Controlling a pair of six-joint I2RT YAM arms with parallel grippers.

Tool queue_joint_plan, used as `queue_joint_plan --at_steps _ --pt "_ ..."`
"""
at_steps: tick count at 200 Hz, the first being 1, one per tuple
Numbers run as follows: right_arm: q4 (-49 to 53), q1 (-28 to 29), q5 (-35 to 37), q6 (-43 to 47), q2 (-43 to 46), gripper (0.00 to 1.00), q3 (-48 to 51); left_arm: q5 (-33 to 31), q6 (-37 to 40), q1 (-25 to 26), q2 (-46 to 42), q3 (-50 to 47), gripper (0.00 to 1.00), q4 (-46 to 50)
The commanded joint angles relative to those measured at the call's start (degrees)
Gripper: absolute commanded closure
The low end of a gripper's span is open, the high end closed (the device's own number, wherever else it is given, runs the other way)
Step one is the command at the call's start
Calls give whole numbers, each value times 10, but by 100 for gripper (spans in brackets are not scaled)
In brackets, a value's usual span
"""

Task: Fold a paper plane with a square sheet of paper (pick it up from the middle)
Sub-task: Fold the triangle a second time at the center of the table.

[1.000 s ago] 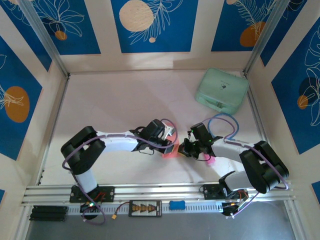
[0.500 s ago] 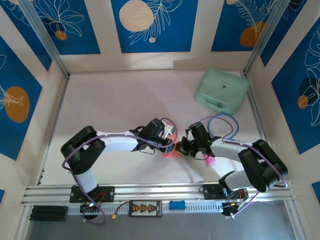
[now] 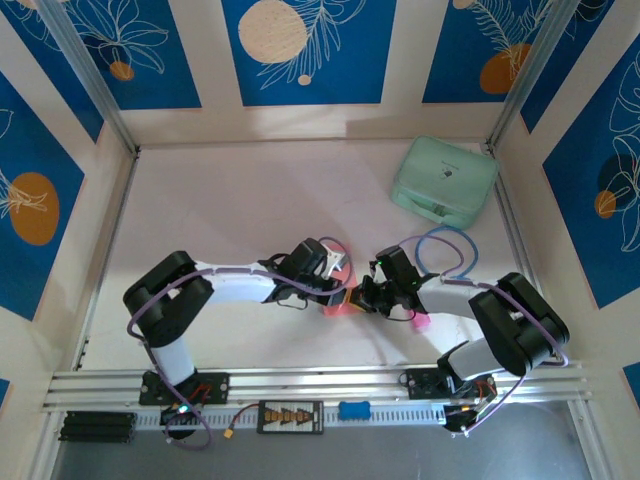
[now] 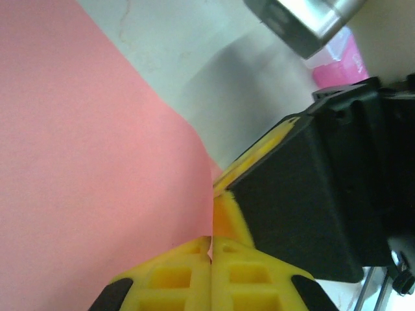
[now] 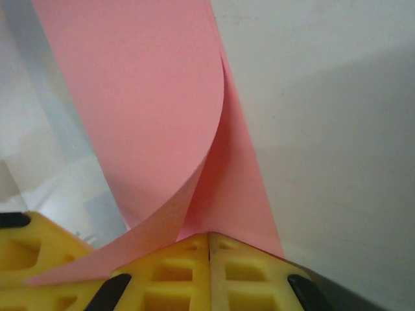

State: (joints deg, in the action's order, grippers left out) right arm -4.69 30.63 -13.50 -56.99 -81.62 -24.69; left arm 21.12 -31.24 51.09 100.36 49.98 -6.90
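Observation:
The square sheet of paper (image 3: pixel 337 306) is salmon pink and sits bent between both grippers near the table's middle front. My left gripper (image 3: pixel 346 296) is shut, its yellow tips pinching the paper's edge (image 4: pixel 97 168). My right gripper (image 3: pixel 362 297) faces it from the right, almost touching it, and is shut on the paper. In the right wrist view the paper (image 5: pixel 149 97) curls over into a loose fold that runs down into the closed right gripper (image 5: pixel 209 236). In the left wrist view the left gripper (image 4: pixel 211 241) sits right against the right gripper's black body (image 4: pixel 311 194).
A mint-green rounded case (image 3: pixel 444 181) lies at the back right by the wall. A small bright-pink stick-shaped object (image 3: pixel 422 322) rests under the right forearm and also appears in the left wrist view (image 4: pixel 337 61). An aluminium rail (image 3: pixel 300 385) runs along the near edge.
The right gripper has moved slightly left, closing the gap to the left gripper. The paper between them is more bunched. Both grippers have stayed shut.

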Motion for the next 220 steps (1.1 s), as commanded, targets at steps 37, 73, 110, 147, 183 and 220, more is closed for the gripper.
queue_joint_plan --at_steps 37,73,110,147,183,220 --pt "63 -6 19 17 -1 100 8 -8 15 -18 -5 -12 98 -7" --pt "71 -7 20 21 2 100 6 -1 29 -21 -4 -7 97 -3" --pt "77 -9 21 22 4 100 5 -11 38 -23 -8 -7 100 7" --pt "87 -10 25 27 7 100 2 -28 42 -29 -9 -9 100 13" --pt "93 -11 27 28 12 100 2 -46 42 -30 -7 -12 100 9" --pt "99 -11 28 29 17 100 1 -62 42 -29 -9 -19 100 5"
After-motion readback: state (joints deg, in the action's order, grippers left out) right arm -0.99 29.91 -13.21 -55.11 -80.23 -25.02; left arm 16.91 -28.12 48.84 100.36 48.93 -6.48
